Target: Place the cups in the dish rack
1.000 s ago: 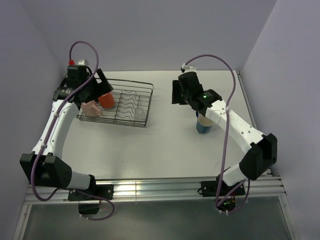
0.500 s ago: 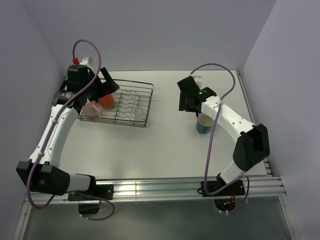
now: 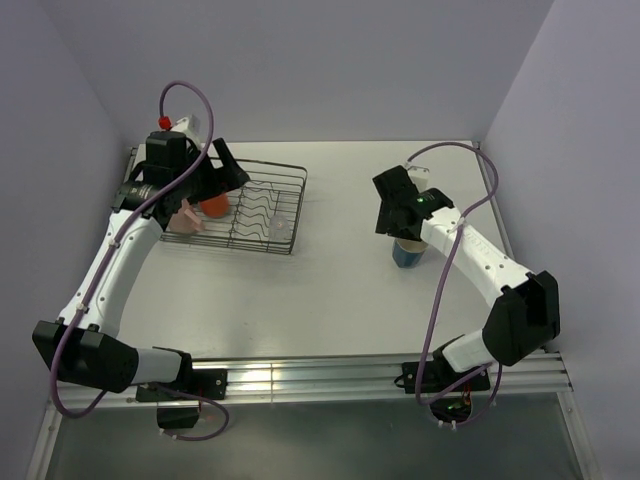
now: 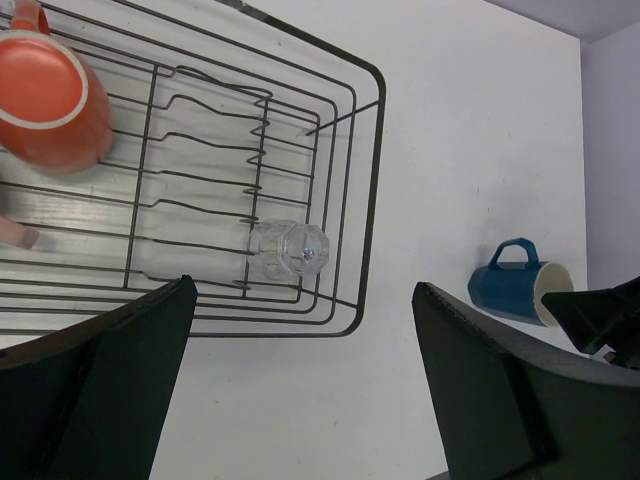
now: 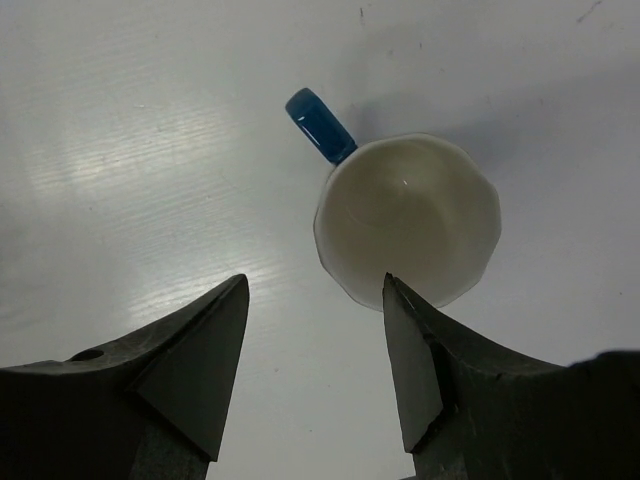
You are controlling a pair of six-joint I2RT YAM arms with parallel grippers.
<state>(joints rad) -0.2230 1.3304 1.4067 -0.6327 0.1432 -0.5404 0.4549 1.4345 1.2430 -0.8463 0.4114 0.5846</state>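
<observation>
The dish rack point(image 3: 255, 190) stands at the back left. It holds an orange cup point(image 3: 213, 206), a pink cup point(image 3: 183, 217) and a clear glass tumbler point(image 3: 281, 229). My left gripper point(image 3: 212, 180) hovers open and empty above the rack's left end. In its wrist view the orange cup point(image 4: 45, 100), the tumbler point(image 4: 290, 250) and the rack's wires point(image 4: 372, 180) lie below the left gripper point(image 4: 302, 295). A blue cup point(image 3: 408, 254) stands upright on the table at the right. My right gripper point(image 5: 314, 282) hangs open just above it, beside the blue cup's rim point(image 5: 408, 220), touching nothing.
Lilac walls close the table at the back and on both sides. The rack's right end has free slots among the upright dividers point(image 4: 250, 150). The left wrist view also takes in the blue cup point(image 4: 515, 290), with part of the right arm point(image 4: 605, 315) next to it.
The right gripper has swung right and toward the near side, ending over the blue cup. The left gripper has risen and shifted a little to the right.
</observation>
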